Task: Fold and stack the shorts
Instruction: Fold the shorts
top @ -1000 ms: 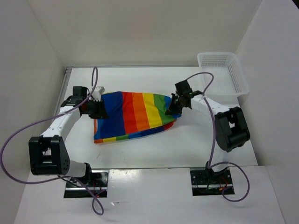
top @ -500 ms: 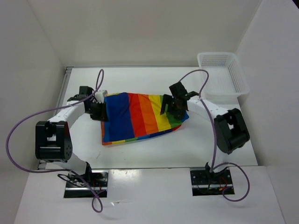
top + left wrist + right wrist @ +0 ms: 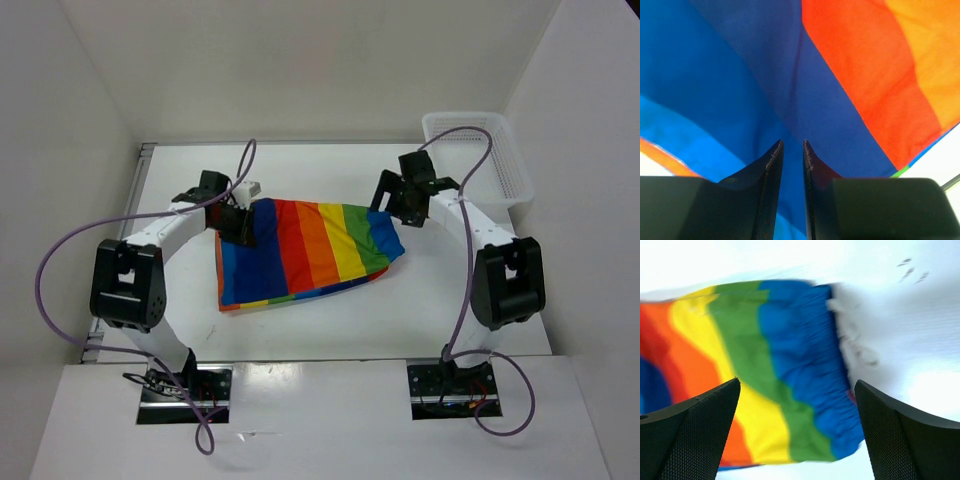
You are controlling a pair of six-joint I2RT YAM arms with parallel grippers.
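The rainbow-striped shorts [image 3: 310, 250] lie spread across the middle of the white table, blue at both ends. My left gripper [image 3: 243, 225] is at their far left corner. In the left wrist view its narrow jaws [image 3: 792, 143] are nearly shut above blue fabric, and the shorts [image 3: 865, 75] fan out beneath them with creases. My right gripper [image 3: 385, 205] hovers just past the right end of the cloth. The right wrist view shows that gripper [image 3: 797, 382] wide open with nothing between its fingers, and the shorts' [image 3: 790, 340] gathered blue waistband below. No drawstring shows.
A white mesh basket [image 3: 480, 160] stands at the far right corner of the table [image 3: 450, 310]. White walls close in the left, back and right sides. Purple cables loop over both arms.
My right gripper has opened, let go of the shorts and drawn back towards the far right. The left gripper has moved rightward over the cloth.
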